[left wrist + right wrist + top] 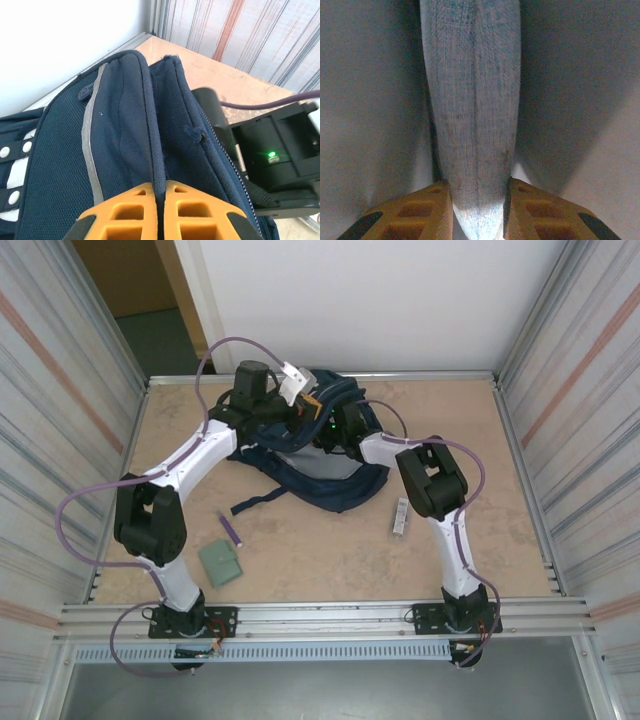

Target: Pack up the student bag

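Observation:
The navy student bag (318,483) lies at the back middle of the table, with its pale reflective stripe (90,150) facing the left wrist camera. My left gripper (160,192) is shut on a raised navy seam of the bag (120,125) and holds that edge up beside the zip opening. My right arm (430,480) reaches into the bag from the right; its black wrist (280,160) with a green light sits at the opening. Inside, dim lining surrounds my right gripper (477,200), which is shut on a grey-blue fabric pouch (470,100), one orange finger (427,210) pressed against each side.
On the table in front of the bag lie a purple pen (230,530), a small green flat pad (219,563) and a silvery oblong item (400,515). A dark strap (258,503) trails toward the pen. Metal walls close in the left, right and back sides.

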You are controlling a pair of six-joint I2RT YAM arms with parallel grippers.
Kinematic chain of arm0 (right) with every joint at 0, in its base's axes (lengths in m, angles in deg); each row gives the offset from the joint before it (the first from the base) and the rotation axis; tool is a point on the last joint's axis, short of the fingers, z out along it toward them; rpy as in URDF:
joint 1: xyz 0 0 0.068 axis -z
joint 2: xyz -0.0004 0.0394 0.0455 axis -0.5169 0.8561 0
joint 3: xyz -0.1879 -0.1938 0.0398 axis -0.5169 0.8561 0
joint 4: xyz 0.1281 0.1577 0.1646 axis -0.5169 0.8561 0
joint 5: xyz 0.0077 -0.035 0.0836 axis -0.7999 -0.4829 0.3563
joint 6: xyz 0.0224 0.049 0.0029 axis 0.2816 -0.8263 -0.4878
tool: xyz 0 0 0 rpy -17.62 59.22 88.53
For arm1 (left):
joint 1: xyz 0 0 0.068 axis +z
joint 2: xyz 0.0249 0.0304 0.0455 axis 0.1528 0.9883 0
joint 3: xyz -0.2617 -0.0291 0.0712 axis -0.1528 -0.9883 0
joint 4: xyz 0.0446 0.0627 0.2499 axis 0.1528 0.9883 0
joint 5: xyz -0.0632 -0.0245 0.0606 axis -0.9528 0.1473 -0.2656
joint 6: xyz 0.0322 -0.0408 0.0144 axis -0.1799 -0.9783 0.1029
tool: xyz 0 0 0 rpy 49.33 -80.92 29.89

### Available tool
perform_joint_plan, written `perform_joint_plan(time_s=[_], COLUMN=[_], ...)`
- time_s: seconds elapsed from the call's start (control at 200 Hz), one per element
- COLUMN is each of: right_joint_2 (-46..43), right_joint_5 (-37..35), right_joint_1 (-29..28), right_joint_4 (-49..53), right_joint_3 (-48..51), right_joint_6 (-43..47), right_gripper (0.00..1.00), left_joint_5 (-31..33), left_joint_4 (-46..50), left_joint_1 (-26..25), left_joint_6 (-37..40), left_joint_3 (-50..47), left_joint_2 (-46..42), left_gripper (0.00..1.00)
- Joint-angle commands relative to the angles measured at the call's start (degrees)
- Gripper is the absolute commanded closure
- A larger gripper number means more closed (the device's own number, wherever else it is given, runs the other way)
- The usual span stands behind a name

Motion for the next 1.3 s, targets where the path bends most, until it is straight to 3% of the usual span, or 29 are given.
perform_joint_plan(time_s=[0.0, 0.205, 0.331, 0.536, 0.862, 1.127, 1.293], right_joint_2=[2.77, 8.95, 14.78, 14.74, -1.04, -12.16, -21.63], right_joint_5=[2.69, 2.4, 4.56, 6.04, 9.66, 15.94, 16.34], right_joint_1=[-0.57, -0.4, 0.18, 0.8, 4.92, 8.57, 11.12], right_joint_4=[-3.68, -3.98, -8.26, -9.8, -12.72, -15.05, -8.54], right_joint_3=[-4.2, -11.37, -16.66, -17.94, 2.82, 15.66, 24.01], right_joint_6=[2.09, 4.15, 0.37, -1.6, 0.09, 0.01, 5.22], right_gripper=[0.74, 0.73, 0.72, 0.62, 0.42, 0.38, 0.38], left_joint_5=[-5.29, -5.71, -6.09, -0.77, 6.98, 9.28, 9.41], left_joint_4=[-6.67, -7.12, -7.18, -6.11, -7.58, -7.15, -10.21], left_joint_1=[-1.86, -4.02, -5.01, -4.65, -1.45, -1.49, -1.54], left_joint_6=[0.34, 0.84, 1.85, 1.54, -0.85, 0.91, -0.43], left_joint_3=[0.42, -0.15, -0.21, -0.94, -4.31, -5.28, -8.6], left_joint_2=[-0.82, -1.39, -1.58, -1.48, -0.58, 0.43, 0.01], left_gripper=[1.0, 1.0, 1.0, 1.0, 1.0, 1.0, 1.0])
